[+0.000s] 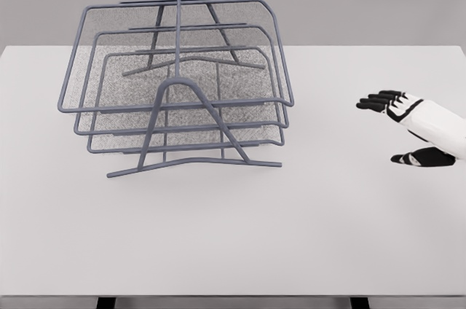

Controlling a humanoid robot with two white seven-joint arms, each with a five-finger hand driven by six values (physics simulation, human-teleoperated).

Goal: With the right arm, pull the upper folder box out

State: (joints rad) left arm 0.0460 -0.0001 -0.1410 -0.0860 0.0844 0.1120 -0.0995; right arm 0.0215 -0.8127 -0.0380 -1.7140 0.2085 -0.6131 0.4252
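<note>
Upper folder box (175, 57), grey wire-and-mesh, right hand (408, 123) open

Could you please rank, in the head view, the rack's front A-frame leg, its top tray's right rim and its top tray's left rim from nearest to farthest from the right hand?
Measured from the right hand, at the picture's right edge:
1. top tray's right rim, the rack's side facing the hand.
2. front A-frame leg, at the rack's front middle.
3. top tray's left rim, on the rack's far side.
</note>
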